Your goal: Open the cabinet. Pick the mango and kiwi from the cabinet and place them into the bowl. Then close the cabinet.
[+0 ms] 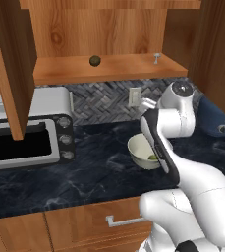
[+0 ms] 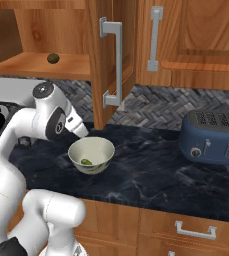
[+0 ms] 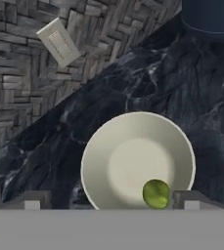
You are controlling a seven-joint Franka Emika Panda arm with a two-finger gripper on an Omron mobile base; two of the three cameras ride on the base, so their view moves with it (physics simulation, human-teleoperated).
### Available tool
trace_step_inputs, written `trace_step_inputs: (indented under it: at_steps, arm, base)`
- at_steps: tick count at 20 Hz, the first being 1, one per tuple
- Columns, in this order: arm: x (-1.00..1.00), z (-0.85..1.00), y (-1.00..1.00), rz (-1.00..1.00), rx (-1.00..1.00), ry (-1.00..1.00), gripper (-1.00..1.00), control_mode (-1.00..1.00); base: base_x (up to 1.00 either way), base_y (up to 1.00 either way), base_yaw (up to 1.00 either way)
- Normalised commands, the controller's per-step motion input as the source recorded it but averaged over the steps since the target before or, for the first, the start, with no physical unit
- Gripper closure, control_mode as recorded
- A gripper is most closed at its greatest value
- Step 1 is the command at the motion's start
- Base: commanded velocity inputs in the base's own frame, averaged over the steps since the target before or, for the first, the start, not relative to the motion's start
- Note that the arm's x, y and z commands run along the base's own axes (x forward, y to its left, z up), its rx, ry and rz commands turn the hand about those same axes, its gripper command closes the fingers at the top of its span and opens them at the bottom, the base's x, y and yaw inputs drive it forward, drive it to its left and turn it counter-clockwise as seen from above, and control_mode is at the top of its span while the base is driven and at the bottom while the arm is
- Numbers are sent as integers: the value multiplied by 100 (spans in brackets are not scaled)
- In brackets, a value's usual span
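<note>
The kiwi (image 1: 95,60) sits alone on the open cabinet's shelf (image 1: 109,69), near the middle, well above the desk (image 1: 84,172). It looks small, round and light, and a bit fuzzy, so it should not slip much. It may roll if bumped. I think the best way is to come at it from the front and pinch it across its middle, softly, because ripe fruit can squash.

The mango (image 3: 156,193) is already in the bowl (image 3: 103,151), lying low by the wall. The bowl stands on the dark desk, below the shelf.

The tool (image 3: 108,204) hangs just above the bowl, looking down into it. Its two tips (image 3: 33,201) stand wide apart, the left one past the bowl's side, the right one over its rim. It is let go and holds nothing.

Both cabinet doors (image 2: 113,60) are swung open. A blue toaster (image 2: 213,137) stands off to the right and a toaster oven (image 1: 25,138) to the left
</note>
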Motion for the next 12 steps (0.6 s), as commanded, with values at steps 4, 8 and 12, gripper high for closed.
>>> trace_step_inputs:
  at_steps: [4, 8, 12]
  arm:
    - [-16, 51, 46, 8, -17, -14, -100, -100]
    - [-4, 58, 47, 17, -16, -10, -100, -100]
    - [-18, 48, 39, 21, -13, -6, -100, -100]
  base:
    - [0, 0, 0]
    - [0, 0, 0]
    - [0, 0, 0]
